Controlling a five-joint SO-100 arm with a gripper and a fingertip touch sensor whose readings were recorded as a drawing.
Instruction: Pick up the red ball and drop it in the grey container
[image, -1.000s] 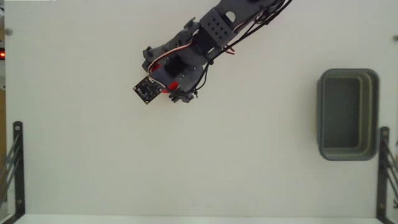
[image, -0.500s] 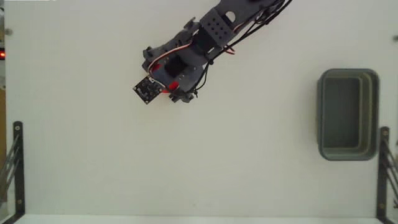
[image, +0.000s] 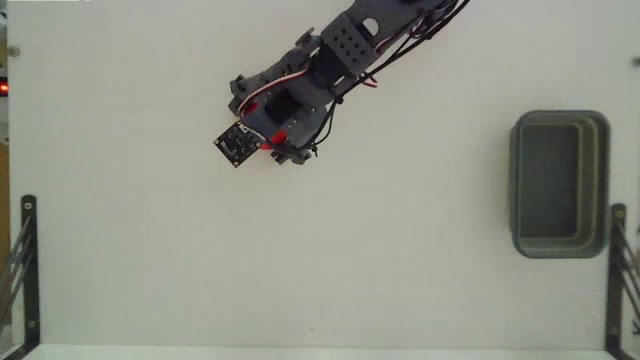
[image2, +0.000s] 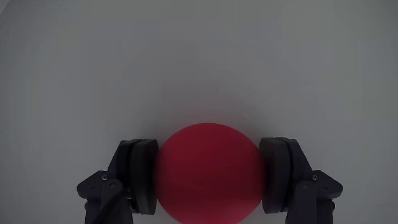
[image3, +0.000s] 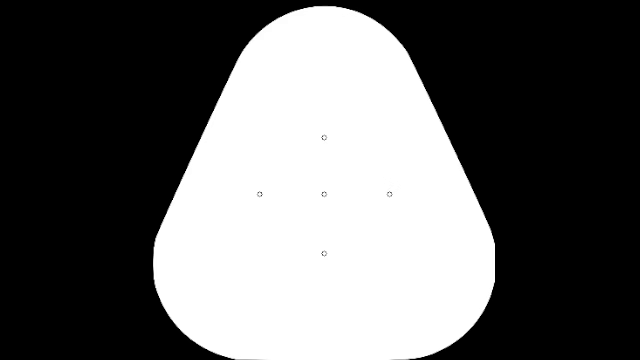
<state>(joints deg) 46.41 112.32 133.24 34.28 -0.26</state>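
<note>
Wrist view: the hand (image2: 208, 177) is clenched on the red ball (image2: 208, 171), one pad touching each side, above the white surface (image2: 199, 56). Fixed view: the ball shows only as a red sliver (image: 277, 137) under the hand, upper centre. The grey container (image: 560, 183) lies well apart at the right edge, long axis running top to bottom, opening upward.

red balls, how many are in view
1: the red ball sits between the gripper jaws in the wrist view, mostly hidden under the arm in the fixed view.
</note>
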